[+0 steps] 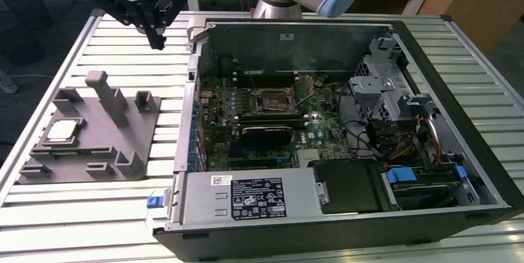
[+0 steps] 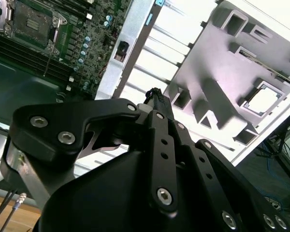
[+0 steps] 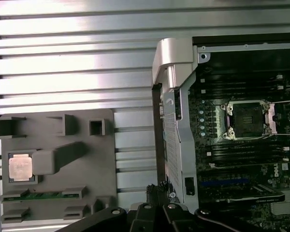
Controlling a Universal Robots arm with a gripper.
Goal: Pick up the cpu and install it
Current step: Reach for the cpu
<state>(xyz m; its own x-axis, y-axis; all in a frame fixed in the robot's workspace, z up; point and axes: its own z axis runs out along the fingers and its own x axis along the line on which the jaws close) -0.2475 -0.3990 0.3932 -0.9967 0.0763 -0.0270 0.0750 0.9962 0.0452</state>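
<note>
The gripper (image 1: pixel 157 43), jaws pressed together on nothing, hangs over the slatted table (image 1: pixel 123 60) beyond the grey fixture (image 1: pixel 82 160) holding the cpu (image 1: pixel 63 129), on the exterior view's left of the open computer case (image 1: pixel 327 241).

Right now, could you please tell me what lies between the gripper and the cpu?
In the exterior view, bare table slats and a tall grey upright post lie between the gripper and the cpu.

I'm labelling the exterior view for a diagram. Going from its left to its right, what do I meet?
cpu → hand → empty motherboard socket → grey drive cage
</note>
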